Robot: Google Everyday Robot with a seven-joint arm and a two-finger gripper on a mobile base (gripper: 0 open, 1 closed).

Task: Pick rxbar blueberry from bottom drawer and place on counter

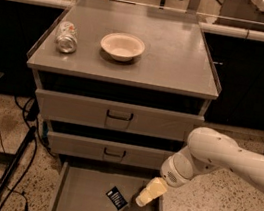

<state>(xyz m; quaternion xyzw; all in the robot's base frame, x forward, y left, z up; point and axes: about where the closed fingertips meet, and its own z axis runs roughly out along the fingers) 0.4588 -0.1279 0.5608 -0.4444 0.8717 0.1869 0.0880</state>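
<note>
The rxbar blueberry is a small dark wrapper with white print, lying flat on the floor of the open bottom drawer. My gripper with its cream-coloured fingers hangs inside the drawer, just right of the bar and a little apart from it, on the white arm that comes in from the right. The grey counter is the cabinet top above the two shut upper drawers.
On the counter stand a crushed silver can at the left and a cream bowl near the middle. The two upper drawers have dark handles. Cables and a dark pole lie on the floor at the left.
</note>
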